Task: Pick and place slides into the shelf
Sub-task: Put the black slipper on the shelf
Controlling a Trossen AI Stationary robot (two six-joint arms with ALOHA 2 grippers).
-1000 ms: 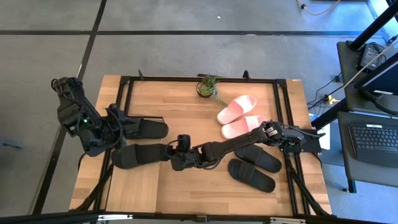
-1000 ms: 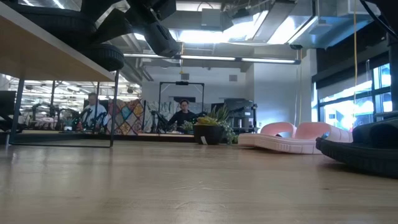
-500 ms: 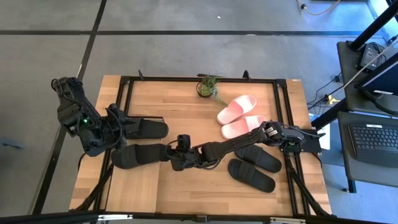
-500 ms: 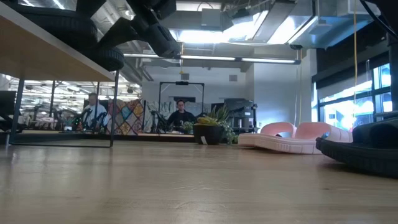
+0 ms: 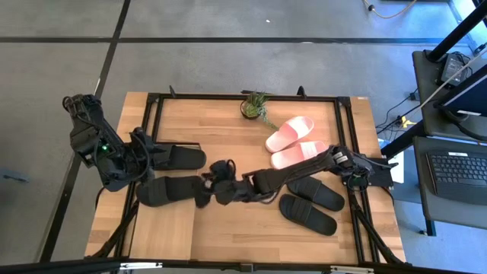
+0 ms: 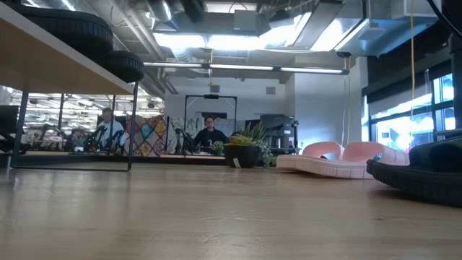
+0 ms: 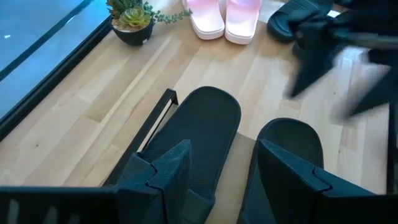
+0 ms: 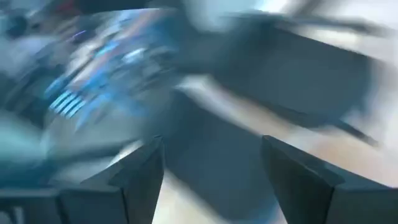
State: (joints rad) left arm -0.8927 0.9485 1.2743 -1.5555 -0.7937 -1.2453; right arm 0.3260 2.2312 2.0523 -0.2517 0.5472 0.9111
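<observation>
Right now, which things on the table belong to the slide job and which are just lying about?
Job:
black slides on the shelf
black slides on the table
pink slides
shelf

Lying about:
potted plant

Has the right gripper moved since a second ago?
Yes. In the high view the right gripper has risen and turned, over the black slide on the shelf, fingers open.
</observation>
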